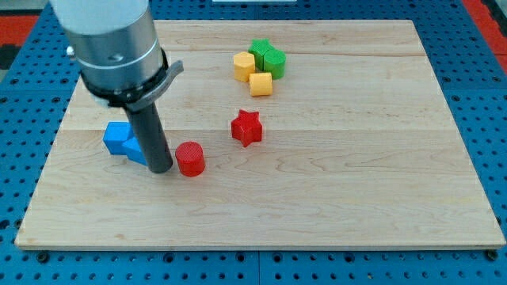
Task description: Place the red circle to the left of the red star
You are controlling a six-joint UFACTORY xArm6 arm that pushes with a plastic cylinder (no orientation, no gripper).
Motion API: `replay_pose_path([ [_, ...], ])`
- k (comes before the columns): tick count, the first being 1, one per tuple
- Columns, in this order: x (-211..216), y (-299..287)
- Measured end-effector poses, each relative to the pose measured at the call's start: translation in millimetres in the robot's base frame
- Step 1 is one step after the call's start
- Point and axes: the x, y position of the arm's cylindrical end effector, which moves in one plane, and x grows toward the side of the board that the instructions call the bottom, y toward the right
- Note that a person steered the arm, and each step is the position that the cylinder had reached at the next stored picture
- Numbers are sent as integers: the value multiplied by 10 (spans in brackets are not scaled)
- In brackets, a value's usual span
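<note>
My tip (161, 169) just left of red circle (190, 159); red star (246, 127) upper right; no claw.

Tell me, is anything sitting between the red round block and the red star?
Nothing: in the camera view, only bare wood separates the red circle from the red star. My tip sits just at the circle's left.

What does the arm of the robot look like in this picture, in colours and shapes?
The arm ends in a wide, silver-grey metal cylinder with a darker black collar beneath it, from which a small dark tab sticks out toward the view's right. Below hangs a straight, dark, round rod; my tip is its plain lower end. No cables or markings are visible.
</note>
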Motion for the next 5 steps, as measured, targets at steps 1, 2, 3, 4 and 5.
replay_pose_path([
  [1,113,360],
  [2,67,624],
  [3,-45,806],
  [4,-283,754],
  [5,-520,605],
])
